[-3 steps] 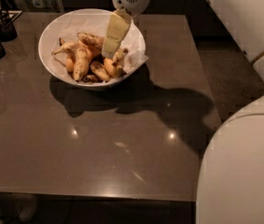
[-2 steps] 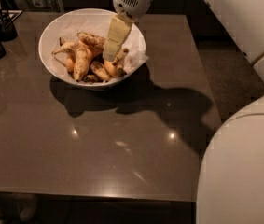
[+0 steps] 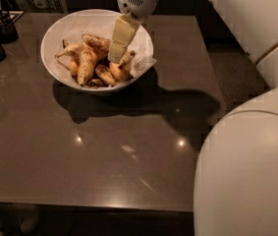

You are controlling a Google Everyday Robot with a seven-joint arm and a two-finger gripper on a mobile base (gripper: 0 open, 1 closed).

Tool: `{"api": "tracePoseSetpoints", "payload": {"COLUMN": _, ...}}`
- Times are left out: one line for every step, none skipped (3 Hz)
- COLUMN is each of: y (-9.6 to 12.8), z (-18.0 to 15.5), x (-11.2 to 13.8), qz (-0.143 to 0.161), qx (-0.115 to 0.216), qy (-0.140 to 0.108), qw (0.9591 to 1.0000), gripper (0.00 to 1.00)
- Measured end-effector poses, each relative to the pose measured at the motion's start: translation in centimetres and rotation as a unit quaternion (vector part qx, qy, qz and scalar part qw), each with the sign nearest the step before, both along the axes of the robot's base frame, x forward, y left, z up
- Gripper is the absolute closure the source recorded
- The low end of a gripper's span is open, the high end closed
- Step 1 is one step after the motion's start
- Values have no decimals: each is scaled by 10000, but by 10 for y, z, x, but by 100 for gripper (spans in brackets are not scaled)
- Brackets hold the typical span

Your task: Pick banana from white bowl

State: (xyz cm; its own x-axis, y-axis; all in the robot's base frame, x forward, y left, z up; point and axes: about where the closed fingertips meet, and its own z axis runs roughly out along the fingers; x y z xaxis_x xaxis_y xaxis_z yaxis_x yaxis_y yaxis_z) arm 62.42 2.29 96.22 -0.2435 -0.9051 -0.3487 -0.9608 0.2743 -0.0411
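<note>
A dark glossy table (image 3: 104, 156) carries the bowl (image 3: 55, 38) near its far edge, with bananas (image 3: 87, 65) heaped inside. The gripper (image 3: 115, 59) slants into the bowl's right half, tip among the fruit — presumably to take one — though whether it has closed I cannot tell.

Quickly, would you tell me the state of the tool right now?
Tool: inside the white bowl, at the bananas; open, closed or holding cannot be told.
</note>
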Motion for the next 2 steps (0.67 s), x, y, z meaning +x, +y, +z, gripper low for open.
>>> {"api": "tracePoseSetpoints", "payload": {"y": 10, "z": 0, "x": 2, "qz": 99, "qx": 95, "qy": 116, "qw": 9998, "gripper": 20}}
{"api": "tracePoseSetpoints", "payload": {"y": 19, "z": -1, "x": 4, "qz": 151, "qx": 205, "qy": 235, "qw": 9994, "gripper": 17}}
